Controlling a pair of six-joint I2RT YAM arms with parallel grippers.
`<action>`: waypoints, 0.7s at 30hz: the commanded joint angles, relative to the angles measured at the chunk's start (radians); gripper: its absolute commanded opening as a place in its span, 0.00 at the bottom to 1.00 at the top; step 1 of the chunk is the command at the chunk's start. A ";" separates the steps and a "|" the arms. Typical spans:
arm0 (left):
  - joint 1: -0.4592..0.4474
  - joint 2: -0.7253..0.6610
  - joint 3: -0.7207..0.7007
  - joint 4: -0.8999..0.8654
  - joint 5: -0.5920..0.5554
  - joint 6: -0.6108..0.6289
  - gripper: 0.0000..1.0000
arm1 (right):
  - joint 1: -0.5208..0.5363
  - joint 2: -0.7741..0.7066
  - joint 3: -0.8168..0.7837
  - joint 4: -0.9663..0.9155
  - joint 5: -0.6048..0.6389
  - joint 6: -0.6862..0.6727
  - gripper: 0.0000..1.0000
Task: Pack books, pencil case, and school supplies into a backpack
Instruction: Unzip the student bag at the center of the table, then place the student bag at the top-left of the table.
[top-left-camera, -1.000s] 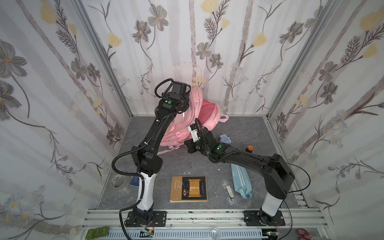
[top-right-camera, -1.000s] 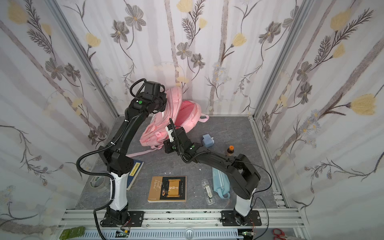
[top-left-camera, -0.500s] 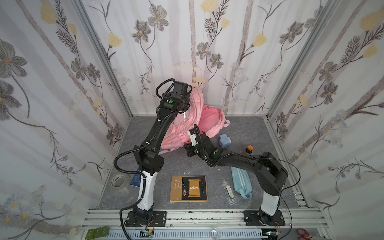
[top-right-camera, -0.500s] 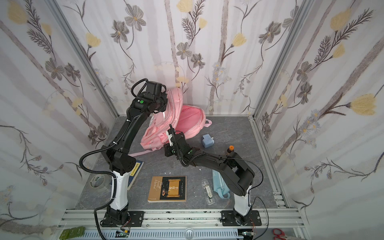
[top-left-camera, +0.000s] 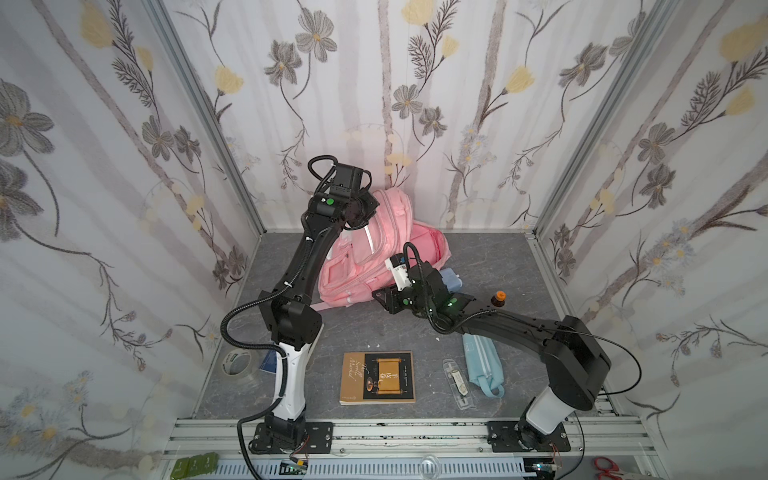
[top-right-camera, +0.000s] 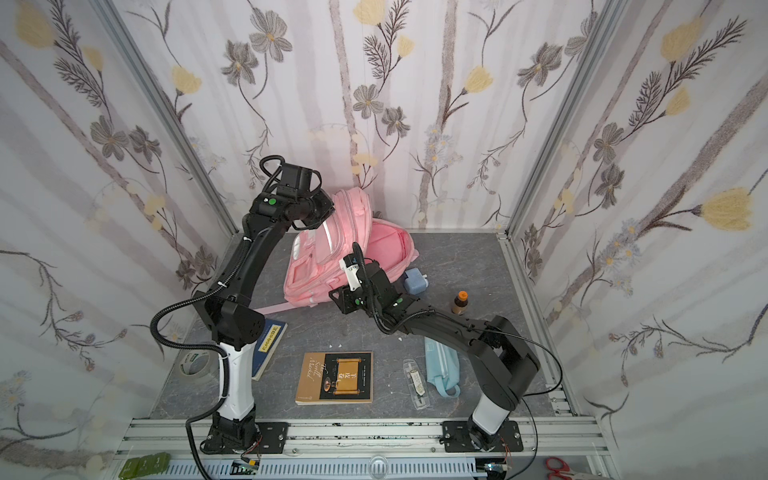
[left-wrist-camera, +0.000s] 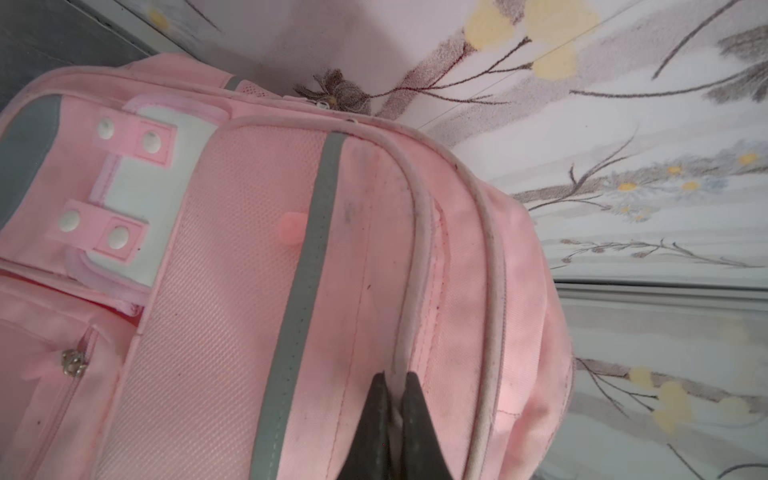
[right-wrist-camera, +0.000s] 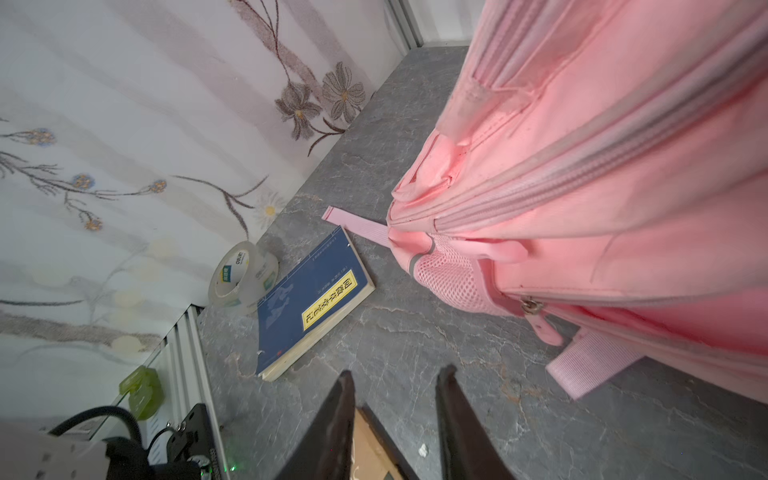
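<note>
The pink backpack (top-left-camera: 374, 259) (top-right-camera: 324, 266) stands at the back, its top held up. My left gripper (left-wrist-camera: 395, 375) (top-left-camera: 365, 222) is shut on the pale piping of the backpack (left-wrist-camera: 249, 249). Beside the lower side of the backpack (right-wrist-camera: 602, 187), my right gripper (right-wrist-camera: 397, 372) (top-left-camera: 384, 300) hangs open and empty over the floor. The brown-gold book (top-left-camera: 377, 377) lies at front centre. The dark blue book (right-wrist-camera: 311, 307) (top-right-camera: 268, 345) lies by the left arm's base. The light-blue pencil case (top-left-camera: 482, 368) and the clear case (top-left-camera: 457, 384) lie at front right. The tape roll (right-wrist-camera: 243, 274) (top-left-camera: 236, 362) sits at front left. The pale-blue gadget (top-left-camera: 451, 280) sits next to the backpack.
A small brown bottle with an orange cap (top-left-camera: 498, 300) stands behind my right arm. Flowered walls close in the left, back and right sides. A metal rail (top-left-camera: 374, 432) runs along the front edge. A loose pink strap (right-wrist-camera: 357, 226) trails on the floor toward the blue book.
My right gripper's jaws have parted, and it has drawn back a little from the backpack toward the front. The left gripper keeps its grip on the backpack's top.
</note>
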 joint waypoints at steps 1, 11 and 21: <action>0.013 0.036 0.101 -0.088 0.076 0.279 0.00 | 0.000 -0.078 -0.035 -0.101 -0.038 -0.021 0.35; 0.021 0.068 0.086 -0.137 -0.028 0.590 0.00 | -0.002 -0.299 -0.095 -0.261 0.059 0.017 0.36; 0.026 0.109 0.025 -0.141 -0.108 0.717 0.00 | -0.002 -0.347 -0.127 -0.346 0.069 0.071 0.38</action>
